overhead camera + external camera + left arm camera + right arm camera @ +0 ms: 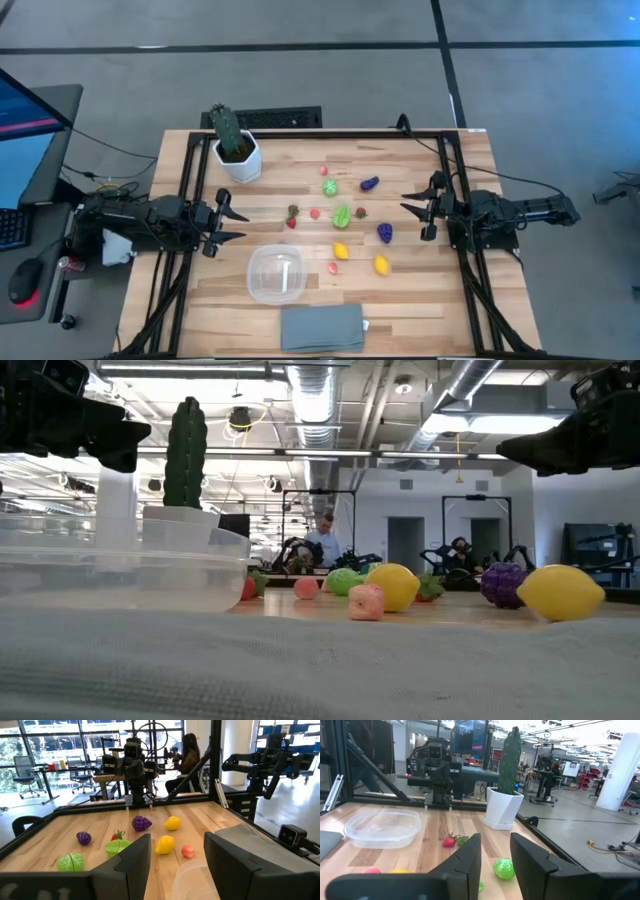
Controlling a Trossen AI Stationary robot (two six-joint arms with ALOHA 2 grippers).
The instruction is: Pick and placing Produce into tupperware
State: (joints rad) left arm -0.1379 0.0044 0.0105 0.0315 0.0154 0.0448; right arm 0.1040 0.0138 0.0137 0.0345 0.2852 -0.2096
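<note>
Waiting beside the empty tupperware (pixel 276 274), the left gripper (pixel 228 224) stands open, the right gripper (pixel 420 208) partly open; small round produce (pixel 341 251) could roll from a pinch.

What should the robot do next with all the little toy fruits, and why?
Probably the left gripper, with its fingers apart and holding nothing, should reach toward the pink piece, which looks closest to the tupperware. The tupperware looks empty and all the produce lies loose on the table. The right gripper waits at the table's right side.
</note>
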